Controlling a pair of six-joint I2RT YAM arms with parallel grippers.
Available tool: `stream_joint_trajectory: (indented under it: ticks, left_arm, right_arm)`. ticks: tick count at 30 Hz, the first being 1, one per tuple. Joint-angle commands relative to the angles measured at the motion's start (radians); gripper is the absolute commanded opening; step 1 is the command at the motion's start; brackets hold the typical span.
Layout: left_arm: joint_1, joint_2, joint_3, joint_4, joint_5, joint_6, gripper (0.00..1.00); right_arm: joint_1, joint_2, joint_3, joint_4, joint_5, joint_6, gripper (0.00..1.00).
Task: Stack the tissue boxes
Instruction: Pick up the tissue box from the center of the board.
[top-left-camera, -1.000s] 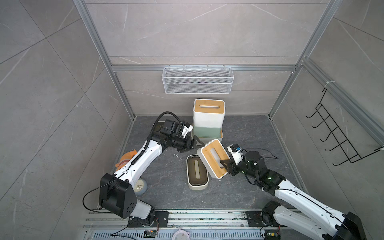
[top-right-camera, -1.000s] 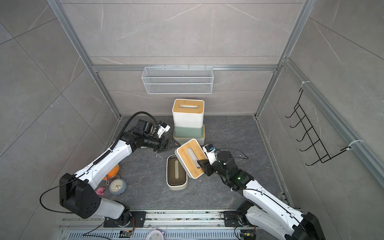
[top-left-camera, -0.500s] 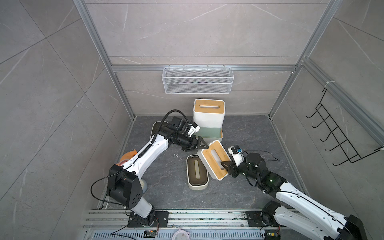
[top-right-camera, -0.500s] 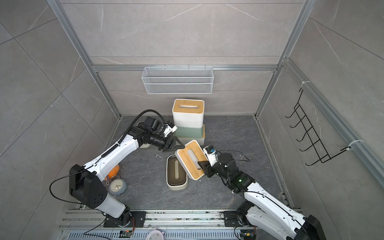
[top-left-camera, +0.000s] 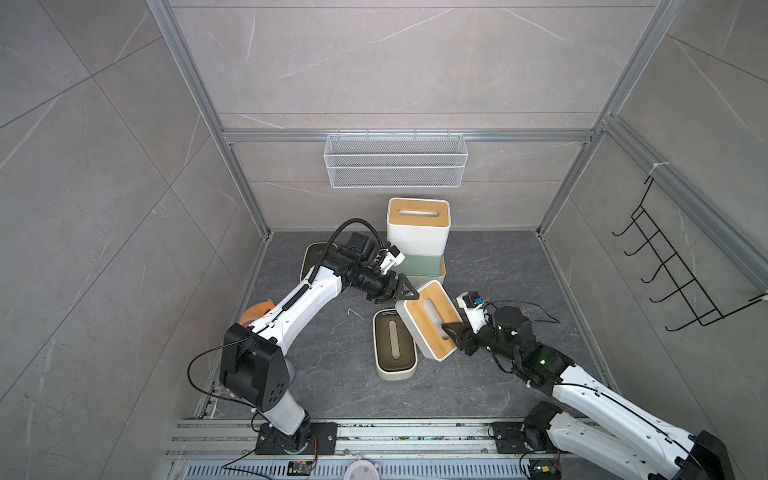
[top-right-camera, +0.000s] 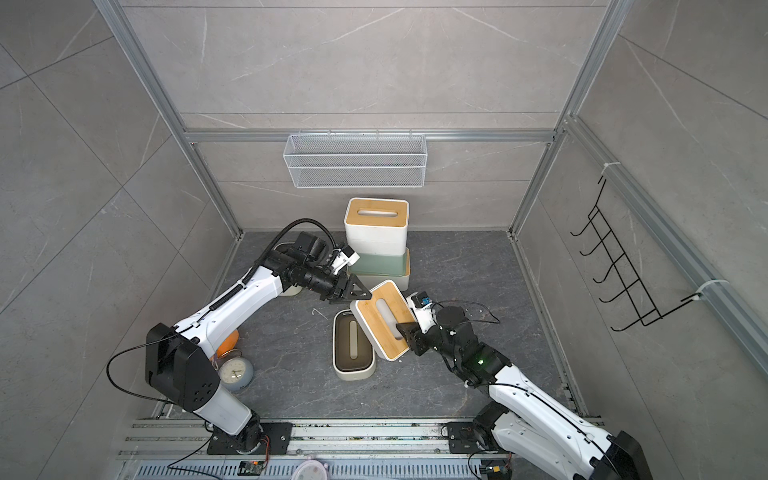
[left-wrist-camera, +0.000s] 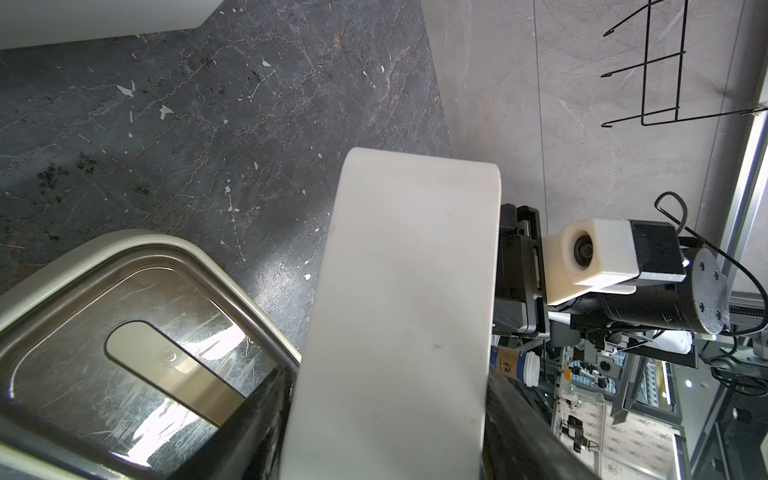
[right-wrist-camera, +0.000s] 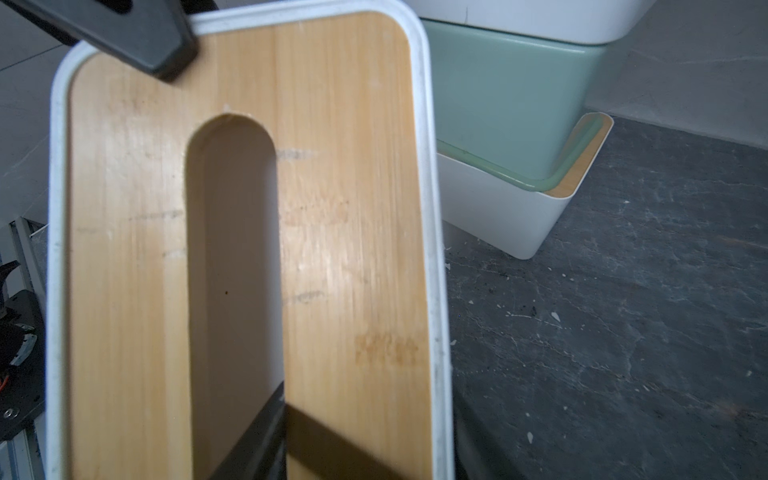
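Holding bamboo-lid box (top-left-camera: 415, 316), right gripper (top-left-camera: 451, 330) pinched on its lid; left gripper (top-left-camera: 407, 294) straddles the far end, grip unclear. Next: raise it onto the stack (top-left-camera: 417, 241) beyond.

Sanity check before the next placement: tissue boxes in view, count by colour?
White tissue boxes with bamboo lids: 3 (stack top, stack bottom, lifted one)
Cream tissue boxes with dark brown lids: 2 (mid-floor, far left, part hidden)
Sage green tissue box: 1
Total: 6 in view
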Motion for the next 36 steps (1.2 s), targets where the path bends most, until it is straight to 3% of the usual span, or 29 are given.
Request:
stream_joint_trajectory:
  ticks: [1, 6, 11, 27, 36]
  left_arm:
    - [-0.016, 0.002, 0.038, -0.03, 0.077, 0.0, 0.73]
    - [-0.024, 0.005, 0.039, -0.03, 0.07, 0.0, 0.77]
    - [-0.028, 0.009, 0.045, -0.03, 0.069, -0.005, 0.75]
    - [-0.028, -0.037, -0.044, 0.083, 0.122, -0.087, 0.48]
    - [-0.028, -0.131, -0.197, 0.203, 0.099, -0.159, 0.37]
  right_arm:
    - [0.009, -0.014, 0.008, 0.072, -0.005, -0.004, 0.42]
    - [0.009, -0.014, 0.008, 0.072, -0.005, -0.003, 0.42]
    - [0.01, -0.01, 0.01, 0.072, -0.005, -0.003, 0.42]
    - [0.013, -0.016, 0.026, 0.056, -0.008, -0.001, 0.44]
    - [0.016, -0.008, 0.052, 0.022, -0.013, 0.007, 0.58]
